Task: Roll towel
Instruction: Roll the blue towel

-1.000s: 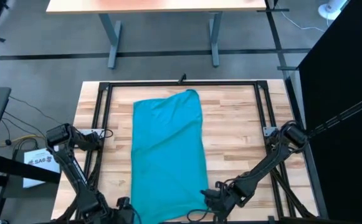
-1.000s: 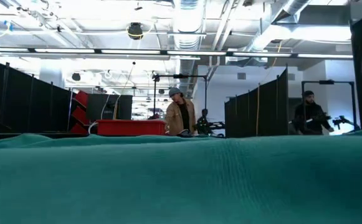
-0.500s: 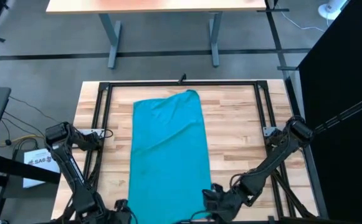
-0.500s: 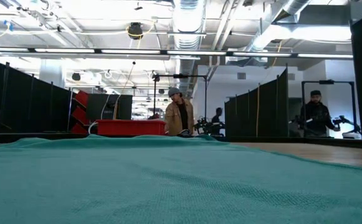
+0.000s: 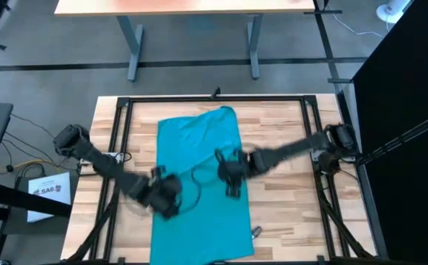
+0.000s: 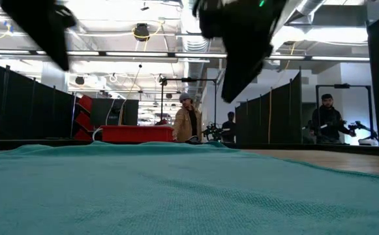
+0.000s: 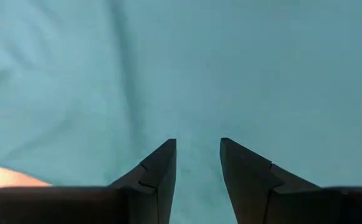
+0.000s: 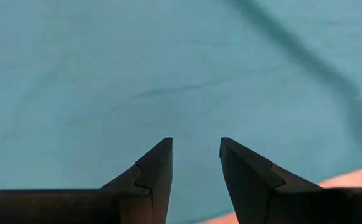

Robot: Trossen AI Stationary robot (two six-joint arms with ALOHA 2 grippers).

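Towel [image 5: 199,180]: teal, laid out flat and lengthwise down the middle of the high view, from just under the top bar of the black frame [image 5: 214,99] to the bottom edge of the picture. Top end is a little rumpled, its upper right corner peaked. Soft creases run across the cloth in both wrist views. In the low view it fills the whole lower half of the frame.

My left pincer [image 5: 166,200]: over the towel's left edge, slightly below centre of the high view. In its wrist view [image 7: 197,163] the two dark fingers stand a small gap apart with nothing between them, teal cloth beyond, a sliver of wood at the lower left.

My right pincer [image 5: 228,171]: over the towel's right half, near centre of the high view, arm reaching in from the right. Its wrist view [image 8: 195,163] shows the same small gap, nothing gripped, wood at the lower right corner.

Table [image 5: 287,169]: pale wood planks, bare either side of the towel.

Low view, background: a person [image 6: 188,124] centre frame, another person [image 6: 326,121] at far right.
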